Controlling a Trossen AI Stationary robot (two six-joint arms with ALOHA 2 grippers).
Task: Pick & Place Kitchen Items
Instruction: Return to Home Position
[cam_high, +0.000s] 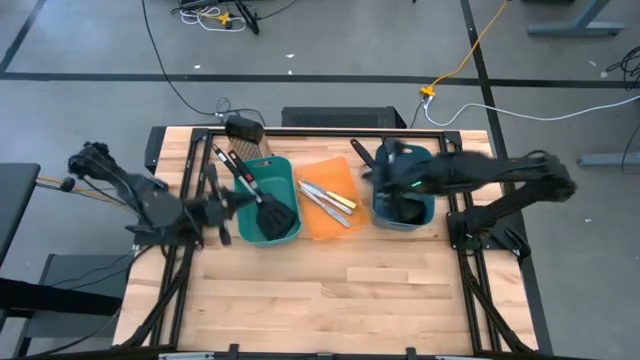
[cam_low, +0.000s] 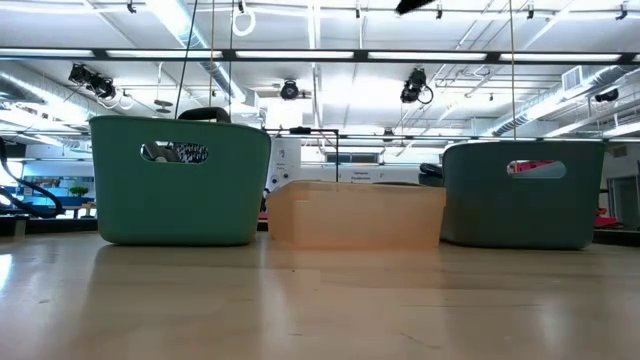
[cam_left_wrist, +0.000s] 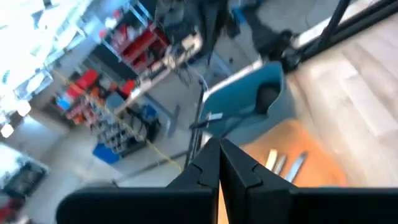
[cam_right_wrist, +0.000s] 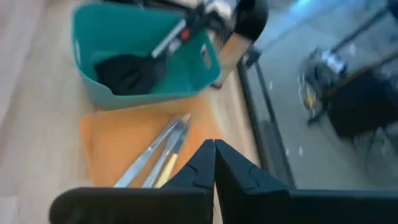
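Two black slotted spatulas (cam_high: 272, 212) lie in the left teal bin (cam_high: 287, 170), handles leaning on its far left rim; one shows in the right wrist view (cam_right_wrist: 127, 71). Two silver knives (cam_high: 318, 197) and a yellow-handled knife (cam_high: 340, 201) lie on the orange tray (cam_high: 345, 172); they also show in the left wrist view (cam_left_wrist: 283, 163). Dark utensils (cam_high: 404, 208) sit in the right bin (cam_high: 428, 213). My left gripper (cam_left_wrist: 219, 163) is shut and empty, left of the left bin (cam_high: 232, 206). My right gripper (cam_right_wrist: 214, 160) is shut and empty, above the right bin's far left corner (cam_high: 374, 167).
The three containers stand in a row across the table's far half, as the low view shows: left bin (cam_low: 180, 180), orange tray (cam_low: 355, 213), right bin (cam_low: 525, 195). A dark box (cam_high: 245, 130) sits at the far edge behind the left bin. Bare wood (cam_high: 320, 290) fills the near half.
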